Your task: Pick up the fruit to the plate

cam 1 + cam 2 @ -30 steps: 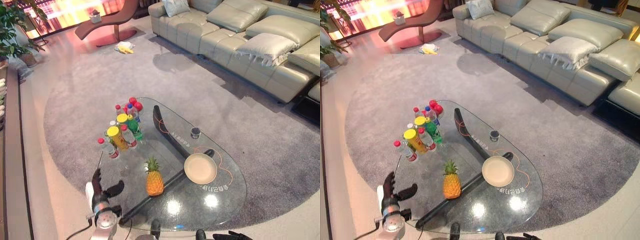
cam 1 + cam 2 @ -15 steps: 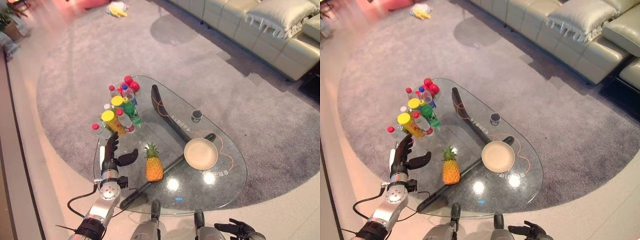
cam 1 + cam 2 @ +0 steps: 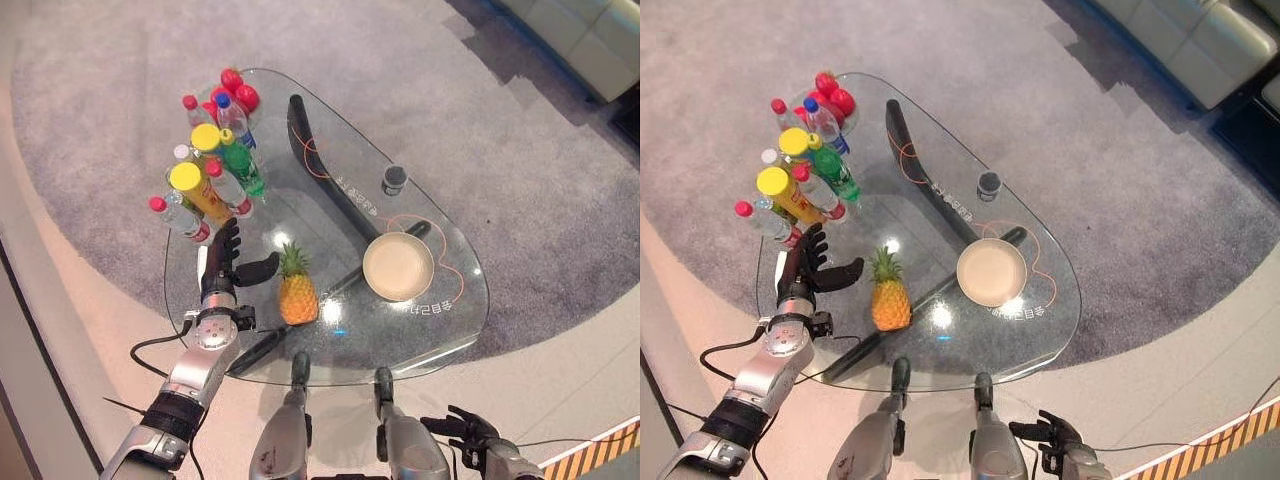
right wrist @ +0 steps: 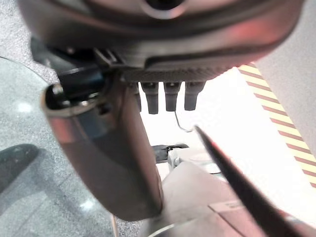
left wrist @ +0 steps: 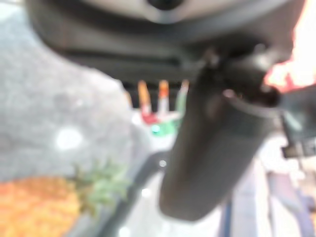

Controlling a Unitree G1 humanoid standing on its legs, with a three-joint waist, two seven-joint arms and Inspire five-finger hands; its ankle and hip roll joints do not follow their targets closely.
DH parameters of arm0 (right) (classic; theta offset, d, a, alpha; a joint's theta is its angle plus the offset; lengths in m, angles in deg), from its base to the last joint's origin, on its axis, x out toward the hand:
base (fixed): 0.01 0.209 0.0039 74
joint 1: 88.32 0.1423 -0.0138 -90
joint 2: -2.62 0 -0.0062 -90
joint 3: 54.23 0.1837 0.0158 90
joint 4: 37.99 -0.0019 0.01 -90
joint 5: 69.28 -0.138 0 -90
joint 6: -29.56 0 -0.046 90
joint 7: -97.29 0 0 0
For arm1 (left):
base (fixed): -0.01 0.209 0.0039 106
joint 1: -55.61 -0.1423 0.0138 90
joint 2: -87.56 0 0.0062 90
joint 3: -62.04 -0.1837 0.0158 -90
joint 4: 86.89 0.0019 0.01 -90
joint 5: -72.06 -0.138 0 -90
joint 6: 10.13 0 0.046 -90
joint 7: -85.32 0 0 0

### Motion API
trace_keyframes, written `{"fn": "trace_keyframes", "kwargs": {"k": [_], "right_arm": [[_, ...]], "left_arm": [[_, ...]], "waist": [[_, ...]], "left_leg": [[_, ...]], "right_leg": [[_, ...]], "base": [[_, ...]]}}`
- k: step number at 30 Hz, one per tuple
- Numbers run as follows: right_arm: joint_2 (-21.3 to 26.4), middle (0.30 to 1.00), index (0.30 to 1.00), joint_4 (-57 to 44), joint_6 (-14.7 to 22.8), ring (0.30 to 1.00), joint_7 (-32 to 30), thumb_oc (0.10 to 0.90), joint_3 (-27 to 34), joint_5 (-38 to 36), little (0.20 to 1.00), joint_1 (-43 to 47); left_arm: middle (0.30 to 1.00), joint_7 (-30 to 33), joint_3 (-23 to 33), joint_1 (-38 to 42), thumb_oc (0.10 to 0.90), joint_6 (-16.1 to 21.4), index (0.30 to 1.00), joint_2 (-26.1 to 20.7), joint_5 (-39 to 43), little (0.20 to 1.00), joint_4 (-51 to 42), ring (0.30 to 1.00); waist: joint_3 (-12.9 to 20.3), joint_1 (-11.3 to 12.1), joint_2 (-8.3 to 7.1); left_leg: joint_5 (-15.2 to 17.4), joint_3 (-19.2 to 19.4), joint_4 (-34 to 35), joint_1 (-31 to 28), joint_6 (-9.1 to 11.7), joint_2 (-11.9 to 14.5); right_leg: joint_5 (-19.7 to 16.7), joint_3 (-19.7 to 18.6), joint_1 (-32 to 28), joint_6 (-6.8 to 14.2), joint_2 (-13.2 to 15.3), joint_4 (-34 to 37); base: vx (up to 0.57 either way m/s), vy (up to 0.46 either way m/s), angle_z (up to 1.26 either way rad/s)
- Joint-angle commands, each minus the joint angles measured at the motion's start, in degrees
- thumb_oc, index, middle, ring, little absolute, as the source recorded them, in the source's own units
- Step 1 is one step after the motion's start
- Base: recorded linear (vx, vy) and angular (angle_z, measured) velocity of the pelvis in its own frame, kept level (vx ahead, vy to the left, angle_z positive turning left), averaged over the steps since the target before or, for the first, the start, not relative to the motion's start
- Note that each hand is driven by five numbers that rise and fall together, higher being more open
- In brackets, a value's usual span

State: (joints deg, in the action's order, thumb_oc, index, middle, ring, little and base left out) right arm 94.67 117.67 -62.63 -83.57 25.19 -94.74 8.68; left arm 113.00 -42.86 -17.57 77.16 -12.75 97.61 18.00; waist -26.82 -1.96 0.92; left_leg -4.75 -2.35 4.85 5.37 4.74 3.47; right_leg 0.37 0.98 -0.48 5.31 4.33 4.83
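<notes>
So the right hand (image 3: 470,432) is parked low down at about 5 o'clock, off the near edge of the glass table (image 3: 440,330), fingers loosely spread and holding nothing. It doesn't look involved.

A bit further in, the left hand (image 3: 225,270) is over the table at roughly 8 o'clock, fingers straight and thumb sticking out toward the pineapple (image 3: 297,295), nothing gripped. The pineapple lies on its side just beside that thumb, apart from it as far as the head views show. It's not on the plate (image 3: 398,266), which sits empty further right at around 3 o'clock.

Stuff that could go sideways, in my opinion:
- The pineapple is lying on its side on slick glass, so a thumb nudge before the fingers close could roll it over or send it sliding.
- Grabbing at the leafy crown rather than the body might let it slip out mid-carry.
- The cluster of bottles (image 3: 205,185) is right past the hand's fingertips at 11 o'clock, so any overshoot forward could knock a few down.
- A heavy drop onto the plate could shove it toward the small dark cup (image 3: 395,178) beyond.
</notes>
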Motion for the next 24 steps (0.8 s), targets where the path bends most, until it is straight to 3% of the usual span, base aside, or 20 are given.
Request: {"fn": "trace_keyframes", "kwargs": {"k": [1,6,9,17,24], "right_arm": [[-0.3,0.9,0.9,-2.05,-3.03,0.9,-1.12,0.8,-3.44,-2.23,0.9,-2.99],[-0.24,0.9,0.9,-4.76,-4.37,0.9,-2.09,0.8,-3.87,-2.95,0.9,-3.05],[-0.11,0.9,0.9,-7.73,-5.84,0.9,-3.64,0.8,-4.4,-4.37,0.9,-2.37],[-0.1,0.9,0.9,-10.88,-7.79,0.9,-5.72,0.8,-5.29,-5.73,0.9,-2.14],[0.12,0.9,0.9,-12.47,-8.67,0.9,-6.51,0.8,-5.62,-5.91,0.9,-2.71]], "left_arm": [[0.9,0.93,3.09,4.44,0.8,3.06,0.9,-1.29,1.36,0.9,-2.58,0.9],[0.9,0.35,3.01,4.73,0.8,2.72,0.9,-0.77,3.53,0.9,-2.78,0.9],[0.9,0.23,2.13,5.6,0.8,0.43,0.9,-0.2,6.23,0.9,-2.94,0.9],[0.9,4.91,1.65,5.34,0.8,-4.2,0.9,0.39,7.57,0.9,-0.42,0.9],[0.9,5.0,2.25,3.36,0.8,-5.01,0.9,0.29,11.41,0.9,-1.78,0.9]], "waist": [[0.12,-0.32,-0.69],[-1.02,-0.64,-0.77],[-2.67,-1.05,-0.67],[-2.97,-1.13,-0.48],[-2.97,-0.91,0.05]], "left_leg": [[1.67,5.58,-8.31,2.88,-3.84,-1.4],[1.57,5.74,-9.12,3.82,-3.8,-1.33],[1.26,5.99,-9.69,4.96,-3.74,-1.25],[0.98,5.61,-9.78,5.43,-3.67,-1.43],[1.0,5.05,-10.55,5.56,-3.52,-1.53]], "right_leg": [[-5.63,4.99,6.7,-2.53,2.01,-5.21],[-5.73,4.9,7.61,-2.67,1.99,-5.91],[-6.06,4.74,8.85,-2.82,1.97,-6.56],[-6.09,4.64,9.24,-2.86,2.09,-6.71],[-5.74,5.03,8.97,-3.09,2.2,-7.2]], "base": [[0.0,0.0,0.0],[-0.01,-0.006,-0.01],[-0.04,-0.017,0.0],[0.0,-0.004,0.0],[0.01,-0.005,0.0]]}}
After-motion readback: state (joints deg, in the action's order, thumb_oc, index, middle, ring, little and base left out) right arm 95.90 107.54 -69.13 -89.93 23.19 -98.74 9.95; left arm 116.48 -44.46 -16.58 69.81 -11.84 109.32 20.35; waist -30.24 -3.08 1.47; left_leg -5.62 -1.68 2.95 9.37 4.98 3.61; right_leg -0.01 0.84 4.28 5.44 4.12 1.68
